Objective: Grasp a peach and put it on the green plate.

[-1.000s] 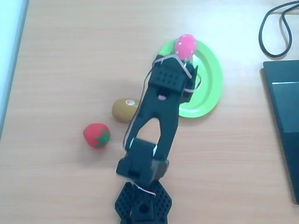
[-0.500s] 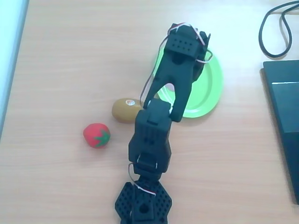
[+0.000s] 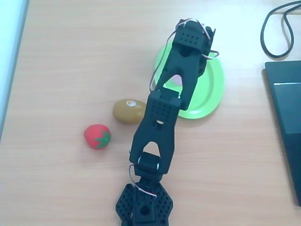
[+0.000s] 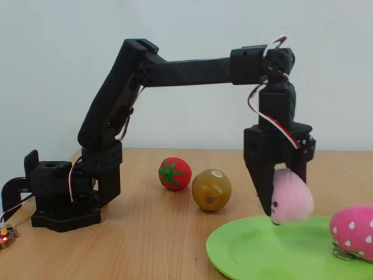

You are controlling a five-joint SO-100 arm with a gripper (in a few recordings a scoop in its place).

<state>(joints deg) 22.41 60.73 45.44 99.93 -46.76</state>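
In the fixed view my gripper points down, shut on the peach, a pale pink soft ball with small dark dots. The peach hangs low over the left middle of the green plate; I cannot tell whether it touches the plate. A hot-pink strawberry with white dots lies on the plate's right side, apart from the peach. In the overhead view the black arm stretches over the green plate, and its wrist hides the gripper and part of the peach.
A brown kiwi and a red strawberry with green leaves lie on the wooden table left of the arm. A dark laptop and a black cable sit at the right edge. The arm's base stands at the front.
The arm has stretched farther from its base, out over the plate. The hot-pink strawberry, seen at the plate's far rim a second ago, is now covered by the wrist in the overhead view.
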